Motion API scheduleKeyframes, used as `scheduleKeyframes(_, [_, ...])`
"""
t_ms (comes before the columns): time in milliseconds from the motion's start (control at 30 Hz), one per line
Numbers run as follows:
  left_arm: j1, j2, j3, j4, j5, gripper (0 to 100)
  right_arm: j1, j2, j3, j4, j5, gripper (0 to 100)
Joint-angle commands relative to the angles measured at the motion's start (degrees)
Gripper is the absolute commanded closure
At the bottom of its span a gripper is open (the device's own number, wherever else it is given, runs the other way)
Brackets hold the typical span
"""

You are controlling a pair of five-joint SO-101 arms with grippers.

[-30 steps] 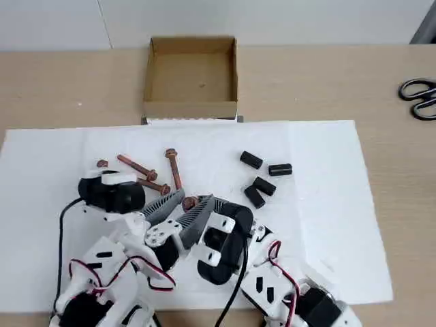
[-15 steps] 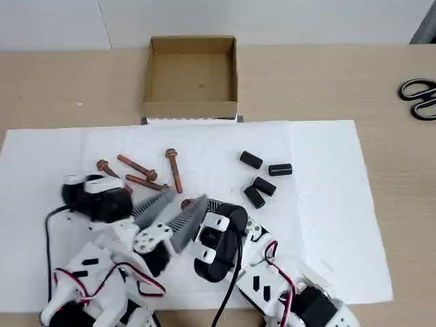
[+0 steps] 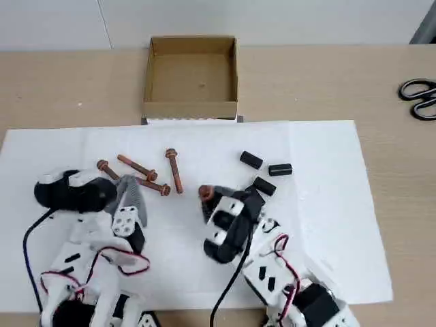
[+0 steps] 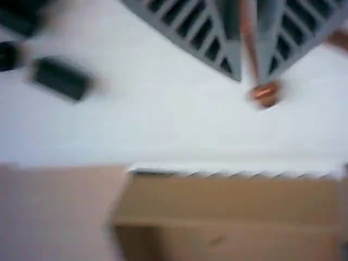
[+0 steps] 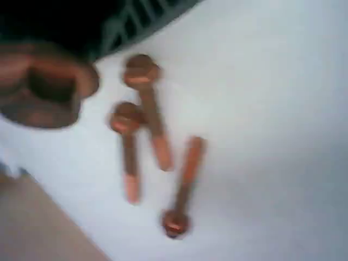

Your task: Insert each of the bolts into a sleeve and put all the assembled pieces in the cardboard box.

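My right gripper (image 3: 206, 199) is shut on a copper bolt (image 3: 204, 193) at mid-paper. That bolt's head looms close in the right wrist view (image 5: 46, 89). Several black sleeves (image 3: 262, 185) lie just right of it, the nearest almost touching the gripper body. Several more copper bolts (image 3: 174, 172) lie loose to the left, three of them in the right wrist view (image 5: 152, 125). My left gripper (image 3: 128, 194) sits at the left, just below those bolts. In the left wrist view a bolt (image 4: 265, 92) lines up with the left gripper (image 4: 250, 80); whether it is held is unclear. The cardboard box (image 3: 191, 109) stands empty at the back.
White paper (image 3: 327, 225) covers the work area on the wooden table. Scissors (image 3: 417, 99) lie at the far right edge. The box front (image 4: 228, 206) and three sleeves (image 4: 60, 79) appear in the left wrist view. Red and black cables trail from both arms near the front edge.
The two grippers met at one bolt in the middle. The left arm has swung back to the left. The right gripper has carried the bolt up and right towards the sleeves.
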Motion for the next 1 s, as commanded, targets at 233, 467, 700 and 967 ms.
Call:
scheduleKeyframes(233, [-11.69, 0.26, 17.19, -0.18, -10.37, 99, 13.32, -0.48, 4.75, -1.98, -7.65, 99.5])
scheduleKeyframes(467, [-11.34, 0.26, 19.30, -0.35, -11.25, 99, 18.59, -0.48, 6.77, -1.63, -20.66, 99.5])
scheduleKeyframes(700, [-11.25, 0.26, 23.43, -2.73, -11.34, 99, 16.22, 3.47, -2.20, -1.63, -23.03, 99.5])
scheduleKeyframes(967, [-11.34, 0.26, 23.43, -2.99, -11.08, 99, 16.48, 33.27, -21.36, -4.00, -23.65, 99.6])
